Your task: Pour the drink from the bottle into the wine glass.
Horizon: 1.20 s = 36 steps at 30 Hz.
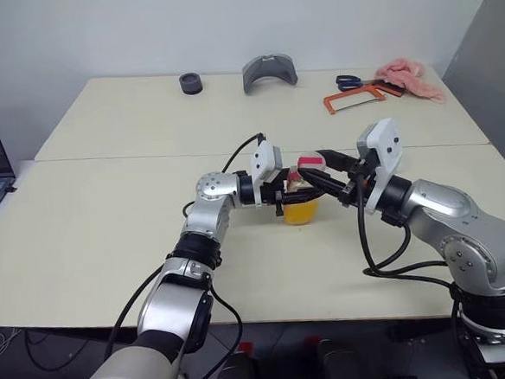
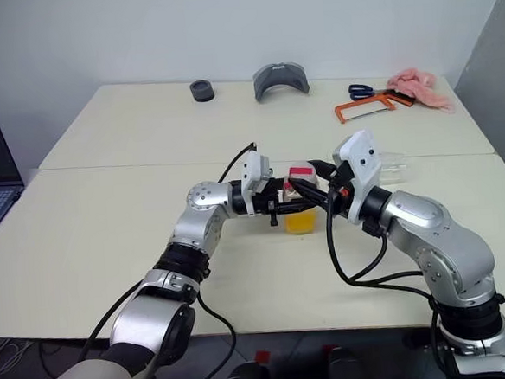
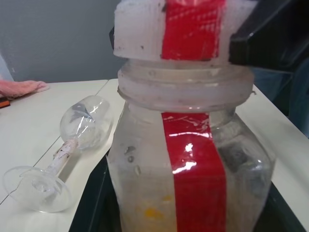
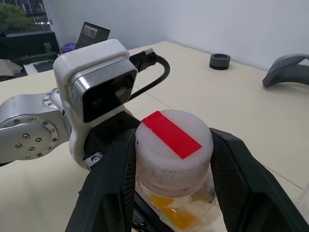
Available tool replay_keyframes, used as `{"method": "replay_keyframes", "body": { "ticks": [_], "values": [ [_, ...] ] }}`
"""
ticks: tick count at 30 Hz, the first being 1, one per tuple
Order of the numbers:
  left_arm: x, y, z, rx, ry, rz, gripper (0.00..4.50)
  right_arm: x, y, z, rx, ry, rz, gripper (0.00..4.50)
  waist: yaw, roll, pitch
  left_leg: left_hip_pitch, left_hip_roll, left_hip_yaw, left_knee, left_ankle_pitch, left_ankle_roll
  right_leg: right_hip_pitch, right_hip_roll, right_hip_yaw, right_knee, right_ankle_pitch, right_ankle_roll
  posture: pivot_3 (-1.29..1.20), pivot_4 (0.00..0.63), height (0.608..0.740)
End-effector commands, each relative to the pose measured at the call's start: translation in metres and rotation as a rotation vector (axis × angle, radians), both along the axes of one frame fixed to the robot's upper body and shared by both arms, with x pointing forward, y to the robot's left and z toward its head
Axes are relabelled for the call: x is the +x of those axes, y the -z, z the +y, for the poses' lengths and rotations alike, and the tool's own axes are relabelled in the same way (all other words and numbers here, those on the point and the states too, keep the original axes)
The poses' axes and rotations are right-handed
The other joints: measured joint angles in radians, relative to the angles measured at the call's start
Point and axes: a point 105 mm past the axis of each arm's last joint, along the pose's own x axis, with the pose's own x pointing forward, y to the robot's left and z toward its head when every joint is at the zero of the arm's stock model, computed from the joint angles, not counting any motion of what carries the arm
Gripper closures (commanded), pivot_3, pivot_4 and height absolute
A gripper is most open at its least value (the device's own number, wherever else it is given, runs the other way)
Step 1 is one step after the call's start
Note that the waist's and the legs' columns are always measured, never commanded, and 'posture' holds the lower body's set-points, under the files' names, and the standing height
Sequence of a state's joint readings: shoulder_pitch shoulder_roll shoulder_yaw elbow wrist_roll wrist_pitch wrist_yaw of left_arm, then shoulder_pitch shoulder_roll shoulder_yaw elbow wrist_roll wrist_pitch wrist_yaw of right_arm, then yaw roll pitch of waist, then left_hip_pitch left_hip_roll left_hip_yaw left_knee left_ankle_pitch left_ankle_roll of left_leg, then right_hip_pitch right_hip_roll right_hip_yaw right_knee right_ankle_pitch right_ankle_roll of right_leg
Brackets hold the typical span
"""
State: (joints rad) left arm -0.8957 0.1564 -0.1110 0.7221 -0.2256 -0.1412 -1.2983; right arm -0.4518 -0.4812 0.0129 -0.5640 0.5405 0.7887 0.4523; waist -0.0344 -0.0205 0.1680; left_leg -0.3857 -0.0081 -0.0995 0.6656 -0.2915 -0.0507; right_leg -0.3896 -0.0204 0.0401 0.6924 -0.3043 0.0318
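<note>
Left gripper (image 1: 281, 196) is clamped on the body of the bottle (image 1: 300, 205), holding it upright near the middle of the desk (image 1: 109, 251), toward the front edge, presumably to keep it from spinning while the top comes off. Right gripper (image 4: 173, 159) has a finger on each side of the white cap (image 4: 173, 140) with the red stripe, narrowed to about the cap's width; can't tell if it's actually biting yet. The drink (image 1: 300, 210) sits low in the bottle. The wine glass (image 3: 72, 145) is lying on its side on the desk, off toward the right edge, apart from both grippers, so I'd guess it needs standing up before pouring.
</note>
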Motion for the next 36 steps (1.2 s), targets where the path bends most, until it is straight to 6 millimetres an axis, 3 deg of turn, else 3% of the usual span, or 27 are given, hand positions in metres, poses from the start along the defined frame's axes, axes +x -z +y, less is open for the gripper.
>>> {"method": "replay_keyframes", "body": {
  "ticks": [1, 3, 10, 14, 16, 19, 21, 24, 27, 31, 32, 36],
  "values": [
    [-0.001, -0.010, 0.001, -0.039, 0.001, -0.034, 2.86, -0.009, -0.014, 0.000, -0.109, 0.019, -0.199, 2.67, 0.000, 0.000, 0.000, 0.000, 0.000, 0.000, 0.000, 0.000, 0.000, 0.000, 0.000, 0.000, 0.000, 0.000, 0.000, 0.00, 0.150, 0.740],
    [-0.001, -0.009, 0.001, -0.041, -0.001, -0.031, 2.87, -0.009, -0.016, 0.000, -0.096, 0.038, -0.245, 2.69, 0.000, 0.000, 0.000, 0.000, 0.000, 0.000, 0.000, 0.000, 0.000, 0.000, 0.000, 0.000, 0.000, 0.000, 0.000, 0.00, 0.150, 0.740],
    [-0.002, -0.007, 0.002, -0.044, -0.005, -0.025, 2.88, -0.014, -0.024, -0.012, 0.189, 0.049, -0.124, 2.78, 0.001, 0.000, 0.000, 0.000, 0.000, 0.000, 0.000, 0.000, 0.000, 0.000, 0.000, 0.000, 0.001, 0.000, 0.000, 0.00, 0.150, 0.740],
    [0.004, -0.010, 0.008, -0.065, -0.055, -0.019, 2.88, -0.015, -0.017, -0.058, 0.188, 0.237, -0.116, 2.79, 0.006, 0.000, 0.000, 0.000, 0.000, -0.001, 0.000, 0.000, 0.000, 0.000, 0.000, 0.000, 0.000, 0.000, 0.000, 0.00, 0.150, 0.740],
    [0.008, -0.011, 0.013, -0.076, -0.088, -0.015, 2.88, -0.014, 0.001, -0.088, 0.188, 0.385, -0.076, 2.79, 0.007, 0.000, 0.000, -0.001, 0.000, -0.001, 0.000, 0.000, 0.000, 0.001, 0.000, -0.001, -0.001, 0.000, 0.000, 0.00, 0.150, 0.740],
    [0.014, -0.015, 0.021, -0.093, -0.131, -0.009, 2.88, -0.013, 0.055, -0.124, 0.057, 0.598, 0.042, 2.79, 0.005, 0.000, 0.000, 0.000, 0.000, 0.000, -0.001, 0.000, 0.000, 0.001, 0.000, 0.000, -0.001, 0.000, 0.000, 0.00, 0.150, 0.740],
    [0.016, -0.017, 0.026, -0.099, -0.149, -0.008, 2.88, -0.018, 0.087, -0.132, 0.012, 0.648, 0.138, 2.79, 0.004, 0.000, 0.000, 0.000, -0.001, 0.001, -0.001, 0.000, 0.000, 0.000, 0.000, 0.001, -0.001, 0.000, 0.000, 0.00, 0.150, 0.740],
    [0.019, -0.019, 0.032, -0.102, -0.173, -0.007, 2.88, -0.022, 0.116, -0.135, 0.011, 0.686, 0.234, 2.79, -0.005, 0.000, 0.000, 0.002, -0.001, 0.004, -0.001, 0.000, 0.000, 0.000, 0.001, 0.003, 0.001, 0.000, 0.000, 0.00, 0.150, 0.740],
    [0.023, -0.021, 0.039, -0.115, -0.215, -0.006, 2.88, -0.020, 0.127, -0.145, 0.018, 0.748, 0.268, 1.79, -0.010, 0.000, 0.000, 0.004, 0.000, 0.004, -0.001, 0.000, 0.000, 0.000, 0.002, 0.003, 0.003, 0.000, 0.000, 0.00, 0.150, 0.740],
    [0.042, -0.031, 0.059, -0.165, -0.386, -0.033, 2.88, -0.021, 0.127, -0.154, -0.008, 0.760, 0.272, 0.24, -0.010, 0.000, 0.000, 0.004, 0.000, 0.004, -0.001, 0.000, 0.000, 0.001, 0.002, 0.003, 0.004, 0.000, 0.000, 0.00, 0.150, 0.740],
    [0.049, -0.034, 0.068, -0.185, -0.457, -0.044, 2.88, -0.022, 0.124, -0.156, -0.039, 0.751, 0.258, 0.02, -0.010, 0.000, 0.000, 0.004, 0.000, 0.003, -0.001, 0.000, 0.000, 0.001, 0.002, 0.003, 0.004, 0.000, 0.000, 0.00, 0.150, 0.740],
    [0.067, -0.041, 0.095, -0.232, -0.646, -0.058, 2.88, -0.027, 0.112, -0.152, -0.125, 0.656, 0.215, 0.00, -0.006, 0.000, 0.000, 0.004, 0.000, 0.003, -0.001, 0.000, 0.000, 0.001, 0.001, 0.002, 0.004, 0.000, 0.000, 0.00, 0.150, 0.740]
  ]
}}
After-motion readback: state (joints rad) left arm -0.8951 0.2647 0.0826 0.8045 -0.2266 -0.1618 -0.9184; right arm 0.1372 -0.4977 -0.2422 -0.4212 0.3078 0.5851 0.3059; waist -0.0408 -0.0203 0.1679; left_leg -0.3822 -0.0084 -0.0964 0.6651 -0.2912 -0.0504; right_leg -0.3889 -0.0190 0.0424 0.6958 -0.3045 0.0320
